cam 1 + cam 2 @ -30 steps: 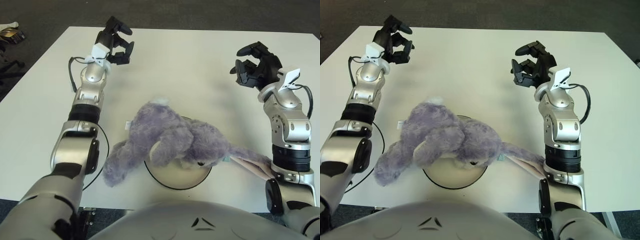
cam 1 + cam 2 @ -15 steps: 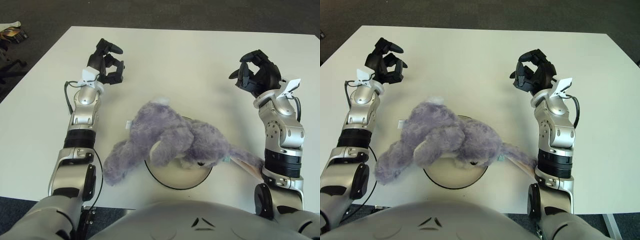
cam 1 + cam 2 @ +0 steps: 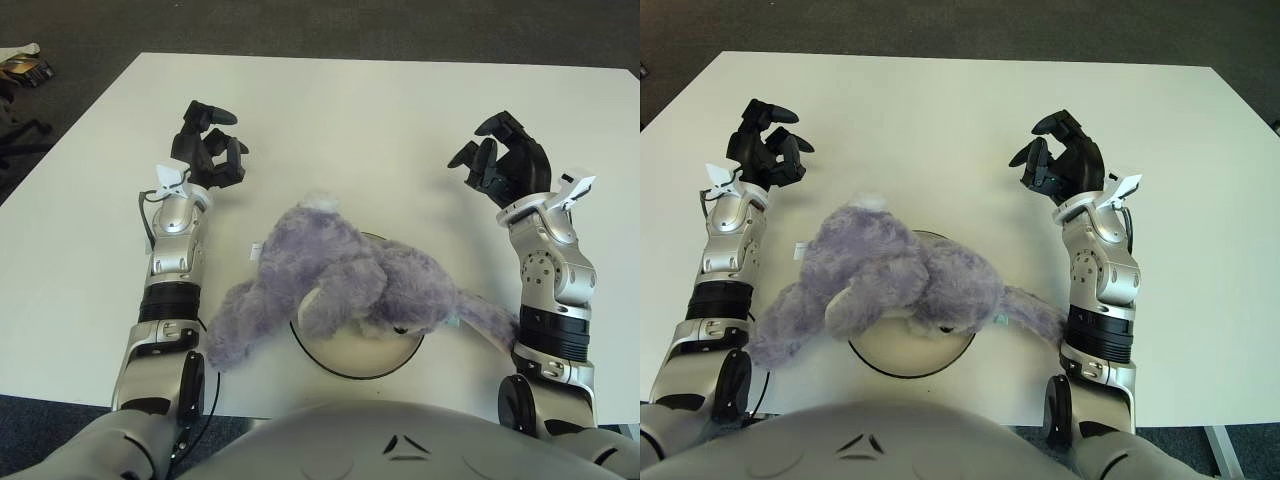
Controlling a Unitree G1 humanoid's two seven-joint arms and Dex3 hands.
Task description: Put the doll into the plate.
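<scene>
Both arms drawn back, doll point(image 3: 340, 290) overhanging plate point(image 3: 355, 352), hands empty

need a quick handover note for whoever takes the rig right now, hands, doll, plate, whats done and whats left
Left robot hand: empty, fingers loosely curled, raised over the table to the doll's upper left.
Right robot hand: empty, fingers curled, raised to the doll's upper right.
Doll: purple plush lying across the plate, its middle over the dish, one limb trailing off onto the table on the left and another toward the right arm.
Done: doll is placed on the plate and released by both hands.
Left: probably nothing but parking the arms; tuck in the overhanging limbs if the doll must sit fully inside the plate.
</scene>
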